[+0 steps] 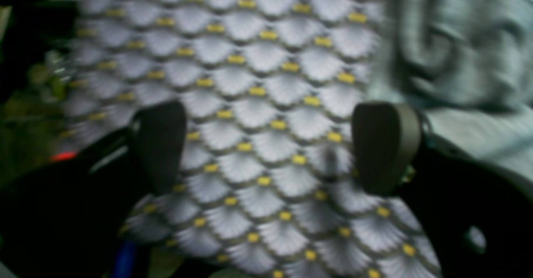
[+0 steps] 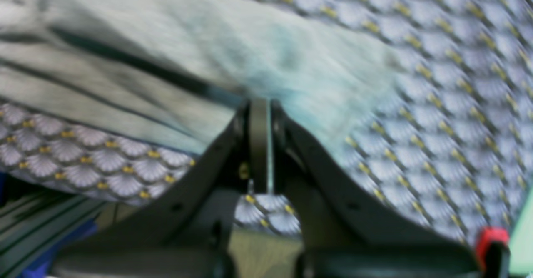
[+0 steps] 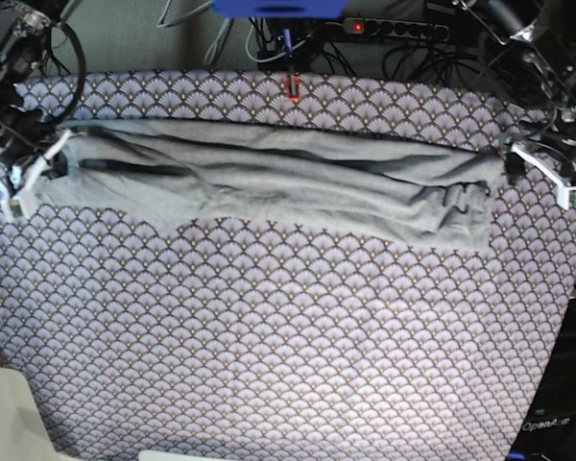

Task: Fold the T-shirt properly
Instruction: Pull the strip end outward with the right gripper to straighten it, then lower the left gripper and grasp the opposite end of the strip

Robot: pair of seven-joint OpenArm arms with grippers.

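Right claw (image 2: 260, 115) clamped on T-shirt (image 3: 269, 178) edge; left claw (image 1: 270, 145) spread wide, empty

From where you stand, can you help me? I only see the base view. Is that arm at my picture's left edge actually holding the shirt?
Observer: Yes. The right wrist view shows the right gripper pinched shut on the T-shirt, cloth running between its fingers.
Operator: And the other arm?
Observer: The left gripper stands wide open; only the scallop-patterned tablecloth shows between its fingers.
Operator: Is the shirt near it at all?
Observer: Yes, the grey fabric lies just to one side of it, not between the fingers.
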